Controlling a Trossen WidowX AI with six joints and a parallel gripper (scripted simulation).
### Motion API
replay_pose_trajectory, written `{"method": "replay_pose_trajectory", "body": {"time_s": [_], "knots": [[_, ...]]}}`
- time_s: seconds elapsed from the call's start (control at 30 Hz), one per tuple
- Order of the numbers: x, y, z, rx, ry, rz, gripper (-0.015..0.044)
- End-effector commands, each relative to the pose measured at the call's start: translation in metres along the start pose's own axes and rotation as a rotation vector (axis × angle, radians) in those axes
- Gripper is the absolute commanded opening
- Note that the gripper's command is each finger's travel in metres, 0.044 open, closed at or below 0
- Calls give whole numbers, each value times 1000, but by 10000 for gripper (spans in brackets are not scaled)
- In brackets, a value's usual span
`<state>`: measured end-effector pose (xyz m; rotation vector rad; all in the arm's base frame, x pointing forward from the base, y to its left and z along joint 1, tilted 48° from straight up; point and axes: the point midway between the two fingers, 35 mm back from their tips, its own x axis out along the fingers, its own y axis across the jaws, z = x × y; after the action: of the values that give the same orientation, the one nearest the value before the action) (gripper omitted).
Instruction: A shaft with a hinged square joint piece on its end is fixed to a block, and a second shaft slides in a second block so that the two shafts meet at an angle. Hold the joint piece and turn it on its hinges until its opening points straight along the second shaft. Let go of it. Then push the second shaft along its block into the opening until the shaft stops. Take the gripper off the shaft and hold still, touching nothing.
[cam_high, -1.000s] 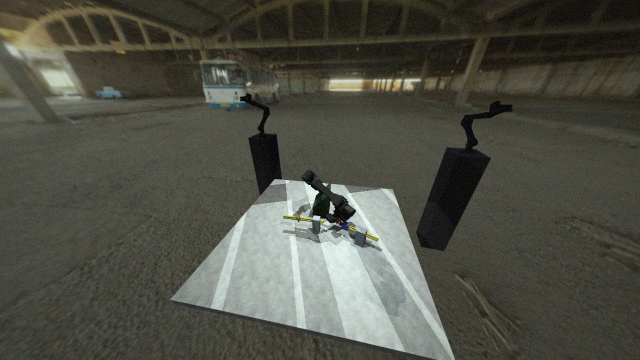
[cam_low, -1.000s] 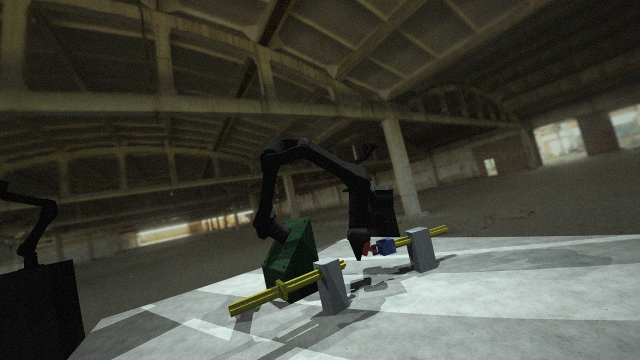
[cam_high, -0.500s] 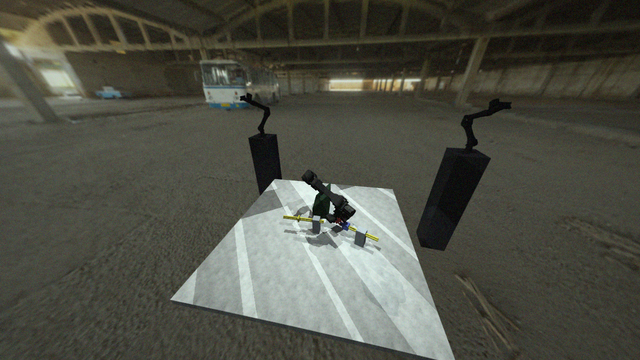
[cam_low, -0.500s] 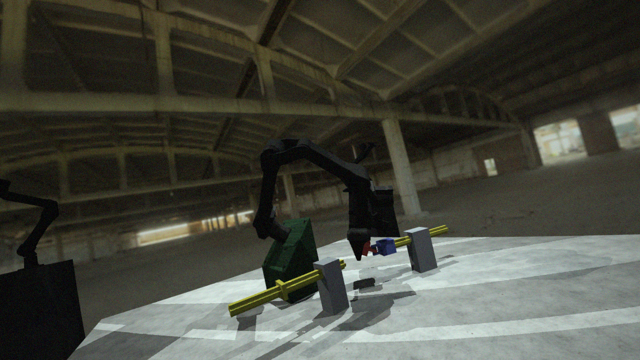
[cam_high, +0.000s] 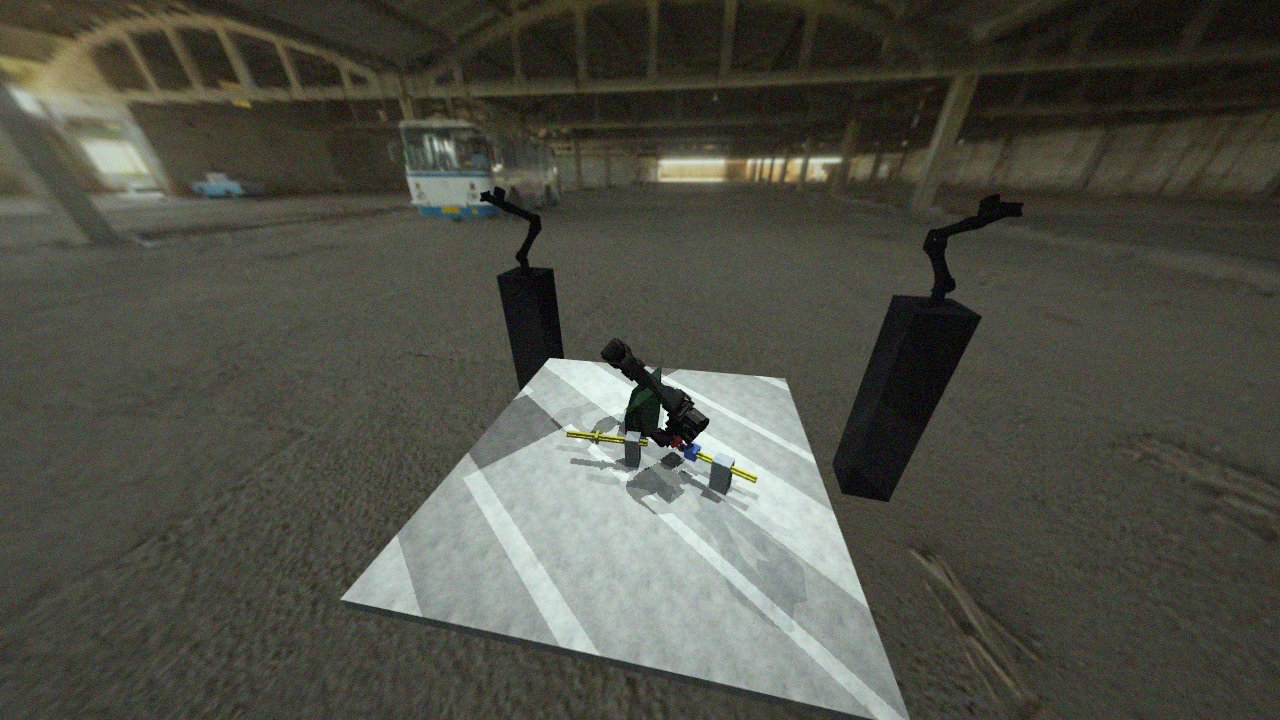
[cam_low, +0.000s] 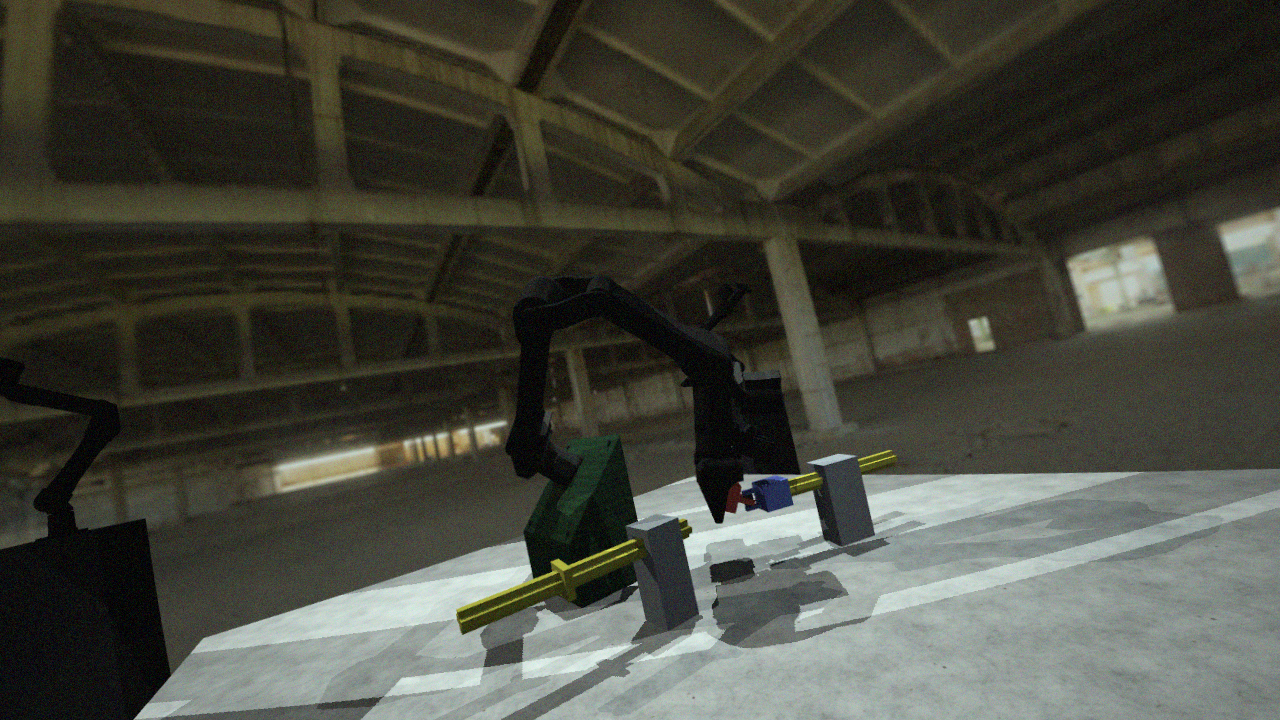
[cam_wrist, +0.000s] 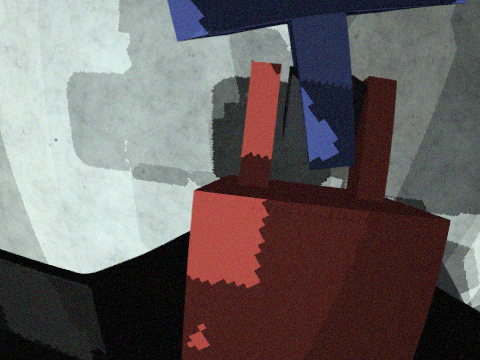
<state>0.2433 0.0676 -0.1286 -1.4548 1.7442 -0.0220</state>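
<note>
My gripper (cam_high: 673, 442) (cam_low: 723, 512) (cam_wrist: 284, 235) is shut on the red joint piece (cam_high: 677, 440) (cam_low: 733, 497) (cam_wrist: 305, 250), fingers on either side of it. The red piece's two prongs reach toward the blue hinge part (cam_high: 691, 452) (cam_low: 771, 494) (cam_wrist: 325, 55) on the fixed shaft (cam_high: 744, 474) (cam_low: 878, 461), which runs through a grey block (cam_high: 720, 474) (cam_low: 844, 503). The second shaft (cam_high: 580, 435) (cam_low: 507, 607), yellow with a collar (cam_high: 597, 437) (cam_low: 563, 580), passes through the other grey block (cam_high: 632, 450) (cam_low: 664, 573). Its short inner end stays apart from the red piece. The opening is hidden.
The green arm base (cam_high: 641, 413) (cam_low: 583, 510) stands behind the second shaft, close to its block. Two dark pillars (cam_high: 531, 313) (cam_high: 921, 385) with other arms stand beyond the table (cam_high: 447, 573) (cam_low: 1029, 644). Shadows lie under the gripper.
</note>
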Motion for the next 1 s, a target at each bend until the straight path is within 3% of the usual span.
{"method": "replay_pose_trajectory", "body": {"time_s": [0.0,0.97], "knots": [[2,-3,0,-63,-41,-8,0],[13,-21,4,-450,-273,-14,0]]}}
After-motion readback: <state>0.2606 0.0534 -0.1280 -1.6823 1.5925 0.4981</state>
